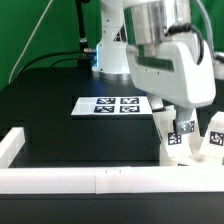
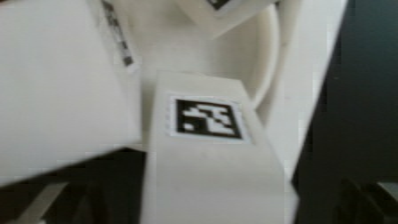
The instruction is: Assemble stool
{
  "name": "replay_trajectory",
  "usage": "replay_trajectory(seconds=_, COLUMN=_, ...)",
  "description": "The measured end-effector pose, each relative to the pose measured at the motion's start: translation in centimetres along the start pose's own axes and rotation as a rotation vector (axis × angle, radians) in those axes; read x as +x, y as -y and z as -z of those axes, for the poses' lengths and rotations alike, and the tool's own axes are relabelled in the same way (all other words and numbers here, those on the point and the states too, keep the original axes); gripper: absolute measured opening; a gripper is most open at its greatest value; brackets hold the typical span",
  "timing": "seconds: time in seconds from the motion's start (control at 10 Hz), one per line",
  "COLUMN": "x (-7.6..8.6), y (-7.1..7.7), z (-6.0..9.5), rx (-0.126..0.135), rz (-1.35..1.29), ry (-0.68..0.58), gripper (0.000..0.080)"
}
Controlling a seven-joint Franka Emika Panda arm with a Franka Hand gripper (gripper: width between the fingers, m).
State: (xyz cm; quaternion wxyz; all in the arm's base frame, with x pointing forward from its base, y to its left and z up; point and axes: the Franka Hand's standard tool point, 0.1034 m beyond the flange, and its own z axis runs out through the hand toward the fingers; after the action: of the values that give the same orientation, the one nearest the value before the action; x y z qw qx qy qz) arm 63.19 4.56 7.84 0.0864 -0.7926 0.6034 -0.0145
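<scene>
A white stool leg (image 2: 214, 165) with a black-and-white tag (image 2: 208, 118) runs between my two dark fingers (image 2: 71, 200) in the wrist view. My gripper (image 2: 217, 205) is open. In the exterior view the gripper (image 1: 176, 124) reaches down at the exterior view's right, with the tagged leg (image 1: 176, 141) below it by the front rail. Another tagged leg (image 1: 212, 136) stands just to the exterior view's right. A large white part, probably the seat (image 2: 54, 90), lies beside the leg between my fingers; its shape is not clear.
The marker board (image 1: 110, 104) lies on the black table behind the gripper. A long white rail (image 1: 90, 181) borders the table's front and the exterior view's left side. The robot base (image 1: 110, 50) stands at the back.
</scene>
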Motion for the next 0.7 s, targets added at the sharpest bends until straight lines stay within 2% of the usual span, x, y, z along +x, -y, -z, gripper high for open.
replay_trajectory(seconds=0.1, x=-0.02, y=0.31, z=0.34, rx=0.006, rz=0.001, ry=0.001, gripper=0.0527)
replay_trajectory(seconds=0.2, x=-0.01, y=0.36, z=0.36, rx=0.007, rz=-0.006, ry=0.0, gripper=0.0527)
replay_trajectory(seconds=0.3, x=0.03, y=0.36, z=0.34, rx=0.008, rz=-0.036, ry=0.0, gripper=0.0388)
replay_trajectory(seconds=0.4, x=0.02, y=0.37, z=0.34, rx=0.008, rz=-0.094, ry=0.0, gripper=0.0338)
replay_trajectory(seconds=0.7, x=-0.01, y=0.35, z=0.31, rx=0.007, rz=-0.273, ry=0.001, gripper=0.0338)
